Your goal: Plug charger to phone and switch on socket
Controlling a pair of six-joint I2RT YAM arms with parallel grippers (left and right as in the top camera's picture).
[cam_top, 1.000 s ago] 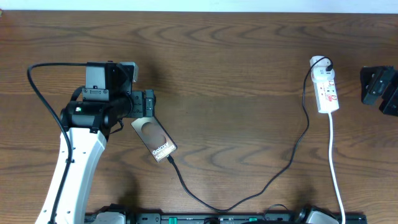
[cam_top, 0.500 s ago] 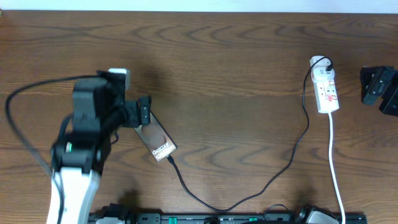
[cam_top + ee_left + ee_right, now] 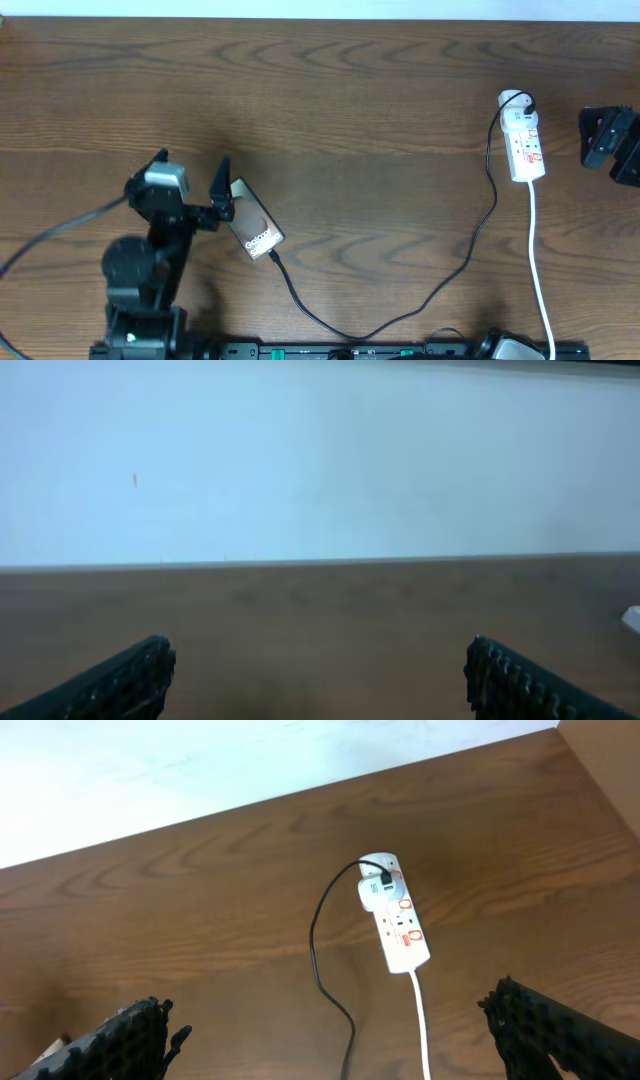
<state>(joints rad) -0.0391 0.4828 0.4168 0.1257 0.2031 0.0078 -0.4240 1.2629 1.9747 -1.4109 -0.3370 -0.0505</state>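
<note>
Left claw [image 3: 192, 172] has drawn back, spread wide, seemingly over the phone [image 3: 256, 229]'s edge.

Matte black left arm [image 3: 140, 270], pale grey block [image 3: 166, 178] at wrist, thin black cable [image 3: 60, 232], ribbed black fingers [image 3: 125, 680].

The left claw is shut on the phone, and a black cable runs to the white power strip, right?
No: the left claw is open and empty, not on the phone, as the left wrist view shows. The cable does reach the power strip.
</note>
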